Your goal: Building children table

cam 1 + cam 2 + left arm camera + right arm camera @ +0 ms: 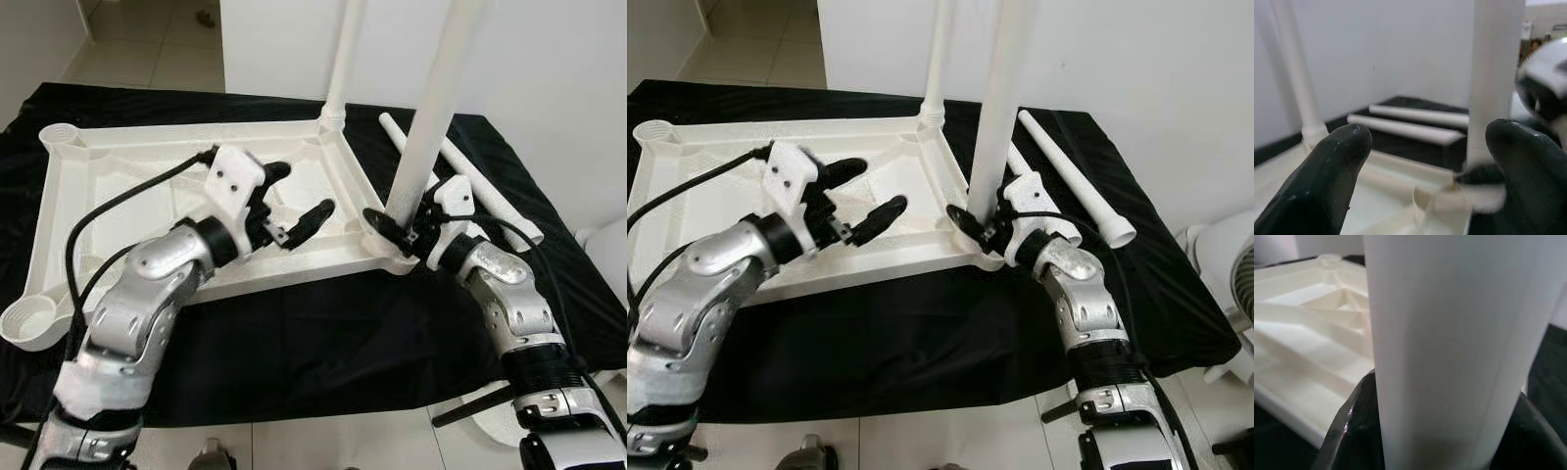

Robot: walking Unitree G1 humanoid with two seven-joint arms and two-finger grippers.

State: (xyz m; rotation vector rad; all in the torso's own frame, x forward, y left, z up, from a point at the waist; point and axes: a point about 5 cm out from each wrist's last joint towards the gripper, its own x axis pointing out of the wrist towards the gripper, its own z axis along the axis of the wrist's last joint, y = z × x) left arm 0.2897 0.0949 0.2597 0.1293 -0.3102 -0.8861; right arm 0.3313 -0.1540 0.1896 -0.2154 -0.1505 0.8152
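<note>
Inverted on the black-draped worktop (294, 343), the tabletop (127, 181) presents its corner sockets upward. Right gripper (400, 227) fingers clasp the near leg (431, 117), seating it; left gripper (294, 201) hovers, fingers spread.

I see bright, even indoor light in both head views, sharp throughout, with soft shadows under the white tabletop (196, 171) on the black cloth (323, 343). The left wrist view is blurred, its fingers (1327, 181) out of focus with faint glare. The white leg (1459, 342) looms soft and greyish.
</note>
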